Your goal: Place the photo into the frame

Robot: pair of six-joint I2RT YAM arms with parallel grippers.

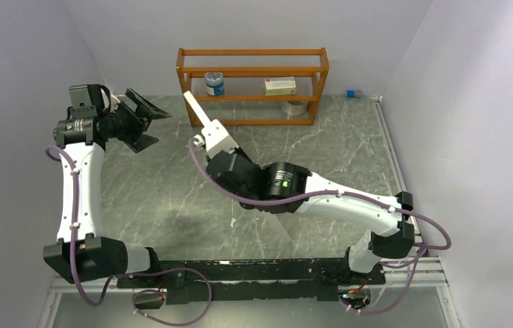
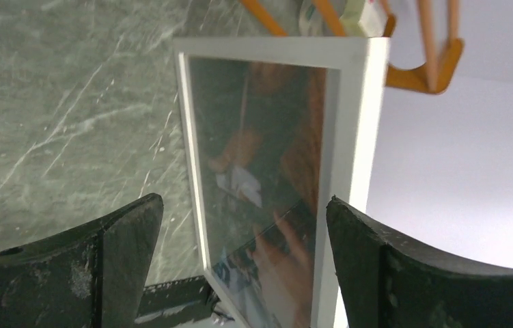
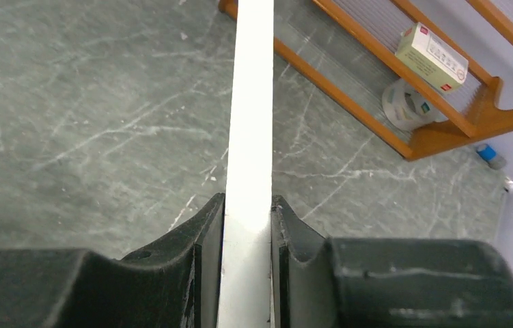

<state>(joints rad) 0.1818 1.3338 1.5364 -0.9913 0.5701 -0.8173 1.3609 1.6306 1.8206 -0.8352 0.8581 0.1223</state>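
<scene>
Pinched tight on the thin white edge of the frame (image 3: 250, 102) with the right gripper (image 3: 248, 205), jaws narrow, one against each face. Held on edge over the grey marble table (image 1: 158, 198), in front of the orange shelf rack (image 1: 253, 68). Off to the left, spread wide with the left gripper (image 1: 141, 119), facing the frame's glass side, near it but not touching.
</scene>
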